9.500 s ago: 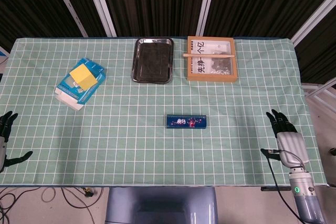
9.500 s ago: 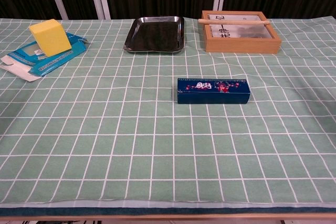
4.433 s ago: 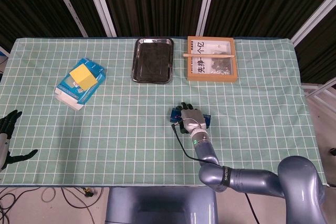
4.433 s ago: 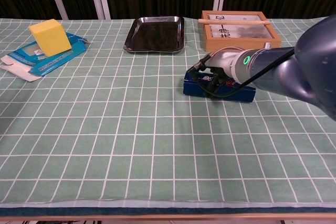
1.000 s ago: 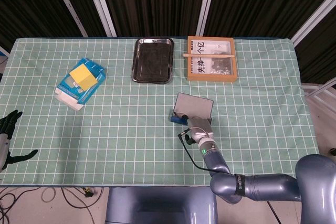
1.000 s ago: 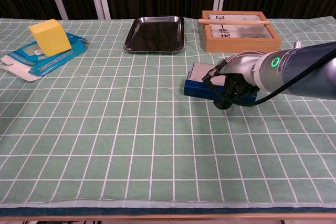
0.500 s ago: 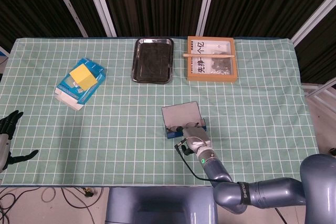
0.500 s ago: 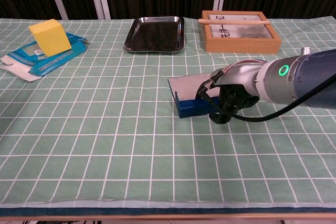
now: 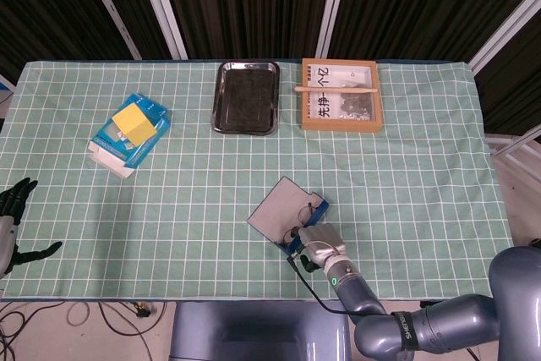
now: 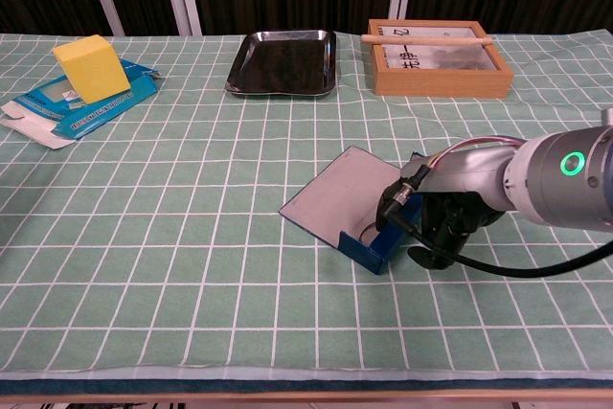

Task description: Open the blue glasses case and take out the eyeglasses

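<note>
step: blue glasses case (image 10: 375, 241) open, lower centre | right hand (image 10: 442, 220) grips its base | eyeglasses (image 9: 309, 208) still inside | left hand (image 9: 12, 209) idle, spread | next: lift eyeglasses out

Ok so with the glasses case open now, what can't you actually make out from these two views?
- Eyeglasses: head view shows only the lens rims; the right hand covers the rest. Chest view: the blue glasses case wall and hand hide all but part of one lens rim.
- Right hand's hold: fingers lie under the palm in both views, so what it grips is unclear.
- Left hand: cut by the head view's left edge; absent from chest view.
- Wooden box: contents too small to identify.
</note>
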